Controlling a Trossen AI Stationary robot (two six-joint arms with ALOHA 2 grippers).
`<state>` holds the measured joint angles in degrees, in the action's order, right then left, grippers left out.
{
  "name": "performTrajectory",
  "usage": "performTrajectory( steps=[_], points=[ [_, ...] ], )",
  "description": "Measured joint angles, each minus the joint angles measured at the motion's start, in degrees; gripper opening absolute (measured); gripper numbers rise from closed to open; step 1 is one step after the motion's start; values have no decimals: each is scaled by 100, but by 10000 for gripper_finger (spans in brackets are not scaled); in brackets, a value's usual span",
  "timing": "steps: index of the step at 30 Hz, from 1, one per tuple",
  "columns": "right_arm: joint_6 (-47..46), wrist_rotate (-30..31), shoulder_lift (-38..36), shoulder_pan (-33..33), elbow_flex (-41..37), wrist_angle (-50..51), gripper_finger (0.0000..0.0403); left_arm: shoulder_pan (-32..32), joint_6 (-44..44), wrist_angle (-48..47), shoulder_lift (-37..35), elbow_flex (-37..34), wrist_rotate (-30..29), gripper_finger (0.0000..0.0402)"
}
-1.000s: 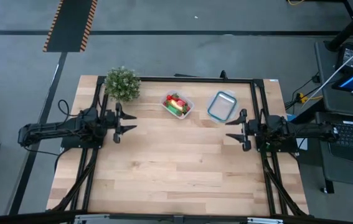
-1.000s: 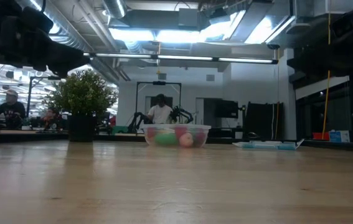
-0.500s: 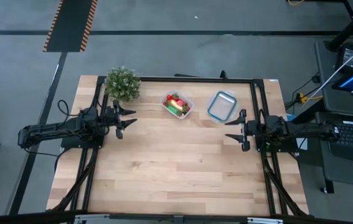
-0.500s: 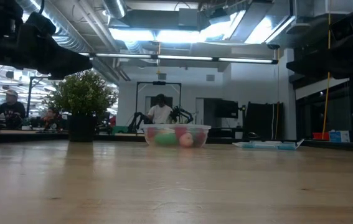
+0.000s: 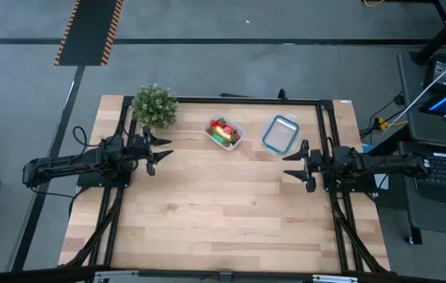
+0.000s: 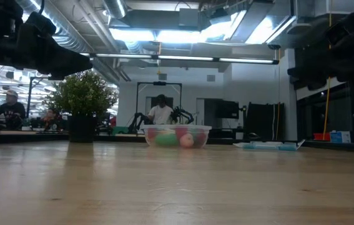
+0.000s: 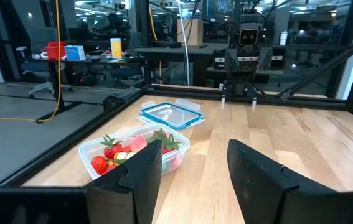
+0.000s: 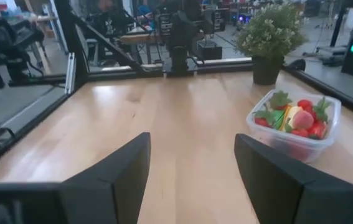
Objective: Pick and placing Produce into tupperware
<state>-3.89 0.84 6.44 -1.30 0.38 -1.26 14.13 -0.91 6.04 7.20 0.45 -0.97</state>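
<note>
The clear square tupperware stands on its base near the table's far edge, between the arms, with the produce inside it: red pieces, a green piece, a yellow piece, tiny strawberries. It also shows as the tupperware in the right wrist view and the tupperware in the low view. My left gripper hovers open to the tupperware's left, holding nothing. My right gripper hovers open at the table's right side, holding nothing.
A bushy potted plant stands at the far left corner. A clear blue-rimmed piece lies flat right of the tupperware. Black frame rails run along the far edge and both sides. Bare wood fills the table's middle and near half. People sit in the room beyond.
My left gripper has moved a little toward the table's far edge and the tupperware, then held still. My right gripper has dipped slightly. The tupperware and produce have stayed in place.
</note>
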Motion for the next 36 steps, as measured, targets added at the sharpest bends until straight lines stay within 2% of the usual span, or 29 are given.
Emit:
performTrajectory(
  steps=[4,36],
  points=[
    [-376,-3,0,0,0,-2,234,0,-2,0,0,0,0,171],
    [-171,-4,-3,0,0,-7,234,0,0,0,0,0,0,167]
  ],
)
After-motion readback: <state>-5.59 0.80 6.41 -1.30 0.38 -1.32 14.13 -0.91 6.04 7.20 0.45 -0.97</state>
